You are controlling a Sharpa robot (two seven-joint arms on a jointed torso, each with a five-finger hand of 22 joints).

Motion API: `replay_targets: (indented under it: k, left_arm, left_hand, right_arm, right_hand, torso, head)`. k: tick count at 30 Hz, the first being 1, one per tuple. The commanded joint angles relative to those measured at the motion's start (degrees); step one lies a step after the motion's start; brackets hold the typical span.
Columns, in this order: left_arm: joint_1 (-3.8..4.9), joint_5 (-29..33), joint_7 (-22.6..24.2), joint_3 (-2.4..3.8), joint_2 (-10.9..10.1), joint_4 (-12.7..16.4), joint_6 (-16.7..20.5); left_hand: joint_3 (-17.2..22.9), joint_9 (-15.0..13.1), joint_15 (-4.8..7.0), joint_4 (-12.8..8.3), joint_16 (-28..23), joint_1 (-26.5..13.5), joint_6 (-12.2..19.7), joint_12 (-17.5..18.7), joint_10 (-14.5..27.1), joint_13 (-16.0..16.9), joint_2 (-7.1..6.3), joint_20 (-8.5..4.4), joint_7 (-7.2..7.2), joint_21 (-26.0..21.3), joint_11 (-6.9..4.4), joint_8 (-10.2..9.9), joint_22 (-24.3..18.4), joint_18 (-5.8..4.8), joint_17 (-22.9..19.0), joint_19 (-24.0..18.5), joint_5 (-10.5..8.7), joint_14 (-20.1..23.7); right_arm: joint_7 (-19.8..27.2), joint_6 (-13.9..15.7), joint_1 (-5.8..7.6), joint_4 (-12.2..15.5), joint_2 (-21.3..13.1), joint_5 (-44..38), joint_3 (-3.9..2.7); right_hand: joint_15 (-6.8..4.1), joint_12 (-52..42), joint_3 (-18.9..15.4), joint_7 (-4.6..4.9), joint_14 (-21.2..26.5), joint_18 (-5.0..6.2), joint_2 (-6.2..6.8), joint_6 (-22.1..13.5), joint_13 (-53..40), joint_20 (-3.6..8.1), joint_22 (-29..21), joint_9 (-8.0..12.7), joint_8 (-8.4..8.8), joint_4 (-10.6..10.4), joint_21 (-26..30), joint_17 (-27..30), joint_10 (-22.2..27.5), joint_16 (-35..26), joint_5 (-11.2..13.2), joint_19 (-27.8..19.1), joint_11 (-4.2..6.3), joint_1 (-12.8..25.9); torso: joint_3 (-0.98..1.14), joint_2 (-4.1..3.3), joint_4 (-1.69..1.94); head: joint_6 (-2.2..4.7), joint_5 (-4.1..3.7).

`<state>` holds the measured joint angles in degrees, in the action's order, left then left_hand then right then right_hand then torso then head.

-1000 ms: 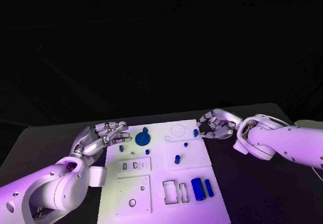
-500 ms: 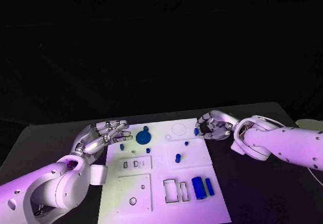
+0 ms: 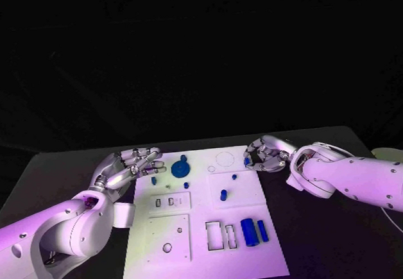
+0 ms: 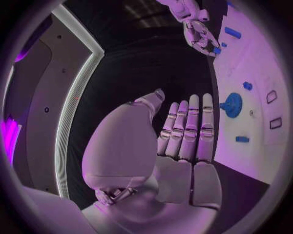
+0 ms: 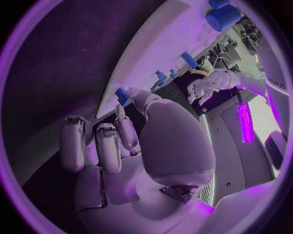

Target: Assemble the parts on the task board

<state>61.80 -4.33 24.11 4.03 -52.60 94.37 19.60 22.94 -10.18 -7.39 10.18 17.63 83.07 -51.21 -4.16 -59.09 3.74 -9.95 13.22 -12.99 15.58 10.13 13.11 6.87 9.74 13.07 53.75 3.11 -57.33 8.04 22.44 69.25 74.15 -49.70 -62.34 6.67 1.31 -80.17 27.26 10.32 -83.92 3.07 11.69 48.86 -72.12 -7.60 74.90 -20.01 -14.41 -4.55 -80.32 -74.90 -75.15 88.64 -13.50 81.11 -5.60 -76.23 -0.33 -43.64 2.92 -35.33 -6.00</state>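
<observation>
The black table carries the white task board, which lies flat in the middle of it.

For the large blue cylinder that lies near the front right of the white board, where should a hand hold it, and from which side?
Grip the large blue cylinder across its middle, coming from above. It lies flat on the white task board, long axis running near to far, so its round sides are free; a thinner blue rod lies close beside it.

The head camera looks obliquely down on the flat white rectangular task board. Each wrist camera sits close behind its own hand, both sharing the board's far end.
</observation>
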Motion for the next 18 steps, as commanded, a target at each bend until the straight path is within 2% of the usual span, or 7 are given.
replay_targets:
  k: [1,18]
  left_arm:
    - [0.0,0.1,0.3,0.03,0.0,0.2,-1.0]
    - [0.01,0.1,0.2,0.03,-0.2,0.3,-1.0]
  left_hand:
    - [0.3,0.0,-0.1,0.0,0.0,-0.6,0.5,0.3,0.4,0.0,0.15,0.35,-0.09,0.2,0.05,-0.4,-0.1,0.64,0.1,-0.1,-0.18,0.4]
    - [0.4,0.0,-0.1,0.0,0.0,-0.5,0.4,0.3,0.4,0.0,0.22,0.35,-0.08,0.2,0.04,-0.4,-0.1,0.65,0.1,-0.1,-0.17,0.5]
  right_arm:
    - [-0.3,0.0,-0.04,-0.1,0.2,-0.6,0.01]
    - [-0.6,-0.2,-0.3,-0.8,1.0,-0.8,0.01]
  right_hand:
    - [0.17,-0.4,0.1,0.07,-4.7,0.11,-0.6,0.6,-0.3,-0.06,4.8,-0.1,-0.34,0.1,-0.3,-9.1,-0.5,-0.2,0.4,0.1,0.01,0.0]
    - [-0.85,-0.9,0.7,-1.33,-4.8,0.0,-1.55,3.6,-1.0,0.81,5.3,-1.2,-3.21,1.0,-0.6,-9.4,-1.3,-0.1,1.1,0.5,1.21,0.4]
  torso:
    - [0.03,0.03,-0.07]
    - [0.15,0.04,-0.13]
  head:
    - [-0.1,0.1]
    - [-0.32,0.23]
